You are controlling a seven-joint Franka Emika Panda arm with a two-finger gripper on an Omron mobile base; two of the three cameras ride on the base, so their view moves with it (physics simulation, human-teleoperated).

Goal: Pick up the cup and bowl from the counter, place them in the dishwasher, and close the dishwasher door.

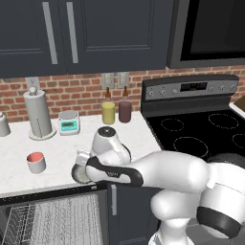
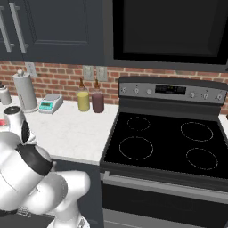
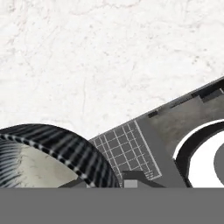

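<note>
Speckled grey bowl clamped at its rim by the gripper, held above the counter edge (dishwasher open below, presumably next).

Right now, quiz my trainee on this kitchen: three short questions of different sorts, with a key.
1. True or false: the cup stands in the dishwasher.
2. What stands right beside the maroon bottle? A yellow bottle; B cup; C dishwasher.
3. Fill in: the dishwasher stands ___ (open or shut).
Key: 1 false, it stands on the counter; 2 A; 3 open.
</note>
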